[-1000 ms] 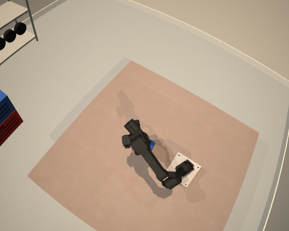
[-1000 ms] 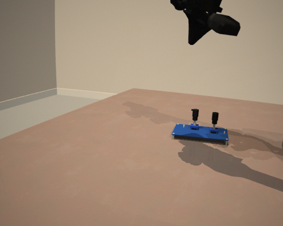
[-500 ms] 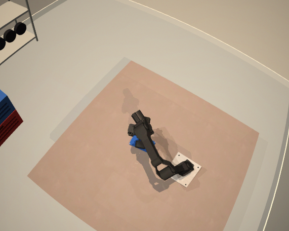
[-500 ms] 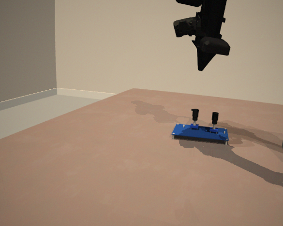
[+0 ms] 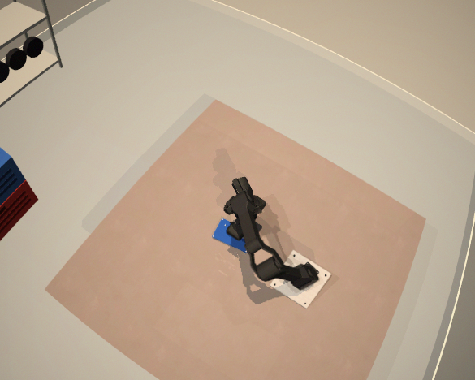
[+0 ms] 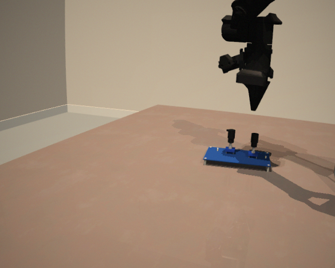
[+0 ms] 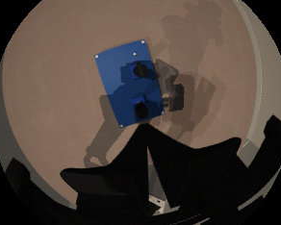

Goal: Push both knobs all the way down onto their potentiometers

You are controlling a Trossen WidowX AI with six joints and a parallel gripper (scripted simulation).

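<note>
The blue circuit board (image 5: 222, 234) (image 6: 219, 157) (image 7: 113, 72) stands on short legs. In the exterior view the left black knob (image 6: 231, 136) (image 7: 140, 70) and the right black knob (image 6: 254, 140) (image 7: 141, 110) each sit high, with bare grey shaft showing above the blue left potentiometer (image 6: 230, 150) and right potentiometer (image 6: 252, 154). Both potentiometers are on the board. My gripper (image 6: 253, 109) (image 7: 143, 128) is shut and empty, pointing down. Its tips hang above the right knob with a clear gap. In the top view the arm hides the tips and both knobs.
The arm's white base plate (image 5: 307, 297) lies on the brown table top (image 5: 147, 261) (image 6: 103, 201), to the board's right in the top view. Small posts stand on the board near the knobs. A rack and blue and red crates stand off the table at the far left.
</note>
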